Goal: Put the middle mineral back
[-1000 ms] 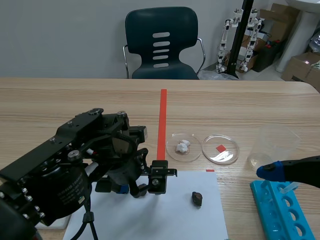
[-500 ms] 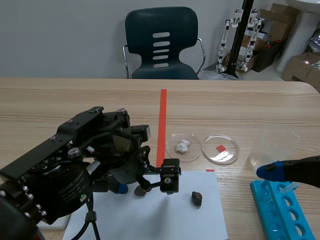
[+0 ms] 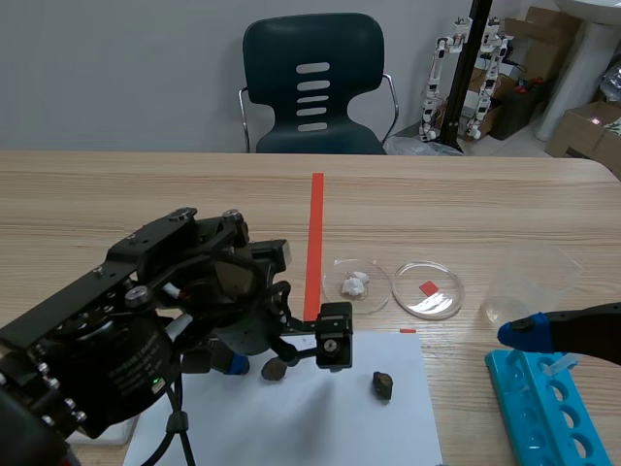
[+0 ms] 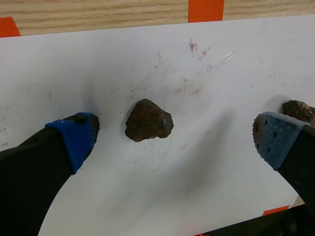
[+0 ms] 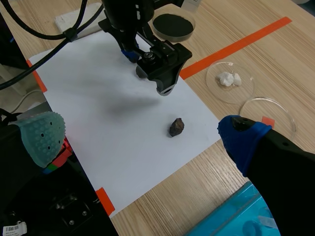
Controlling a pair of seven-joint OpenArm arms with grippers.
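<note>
A white paper sheet (image 3: 320,417) lies at the near edge of the wooden tabletop (image 3: 146,194). The left gripper (image 4: 172,142) hangs low over the sheet's middle with its fingers spread wide and holding nothing. Between them, touching neither blue pad, a rough brown mineral lump (image 4: 148,120) rests on the paper among faint reddish smears. A second, darker mineral lump (image 3: 382,385) lies on the same sheet nearer its right edge, just beyond the left gripper's right finger.

At the tabletop's near right corner stands a bright blue plastic tube rack (image 3: 548,408). Just above it is the right gripper (image 5: 141,136), also spread wide and empty.

Beyond the sheet's far right corner sit two clear round petri dishes side by side. The left petri dish (image 3: 330,282) holds white crumbly lumps (image 3: 356,283), and an orange tape square shows through the right petri dish (image 3: 456,291). A clear plastic cup (image 3: 529,277) stands towards the right edge. A round dish of black powder (image 5: 173,25) sits past the sheet's far left corner.

A dark green chair (image 3: 312,87) stands behind the far edge.
</note>
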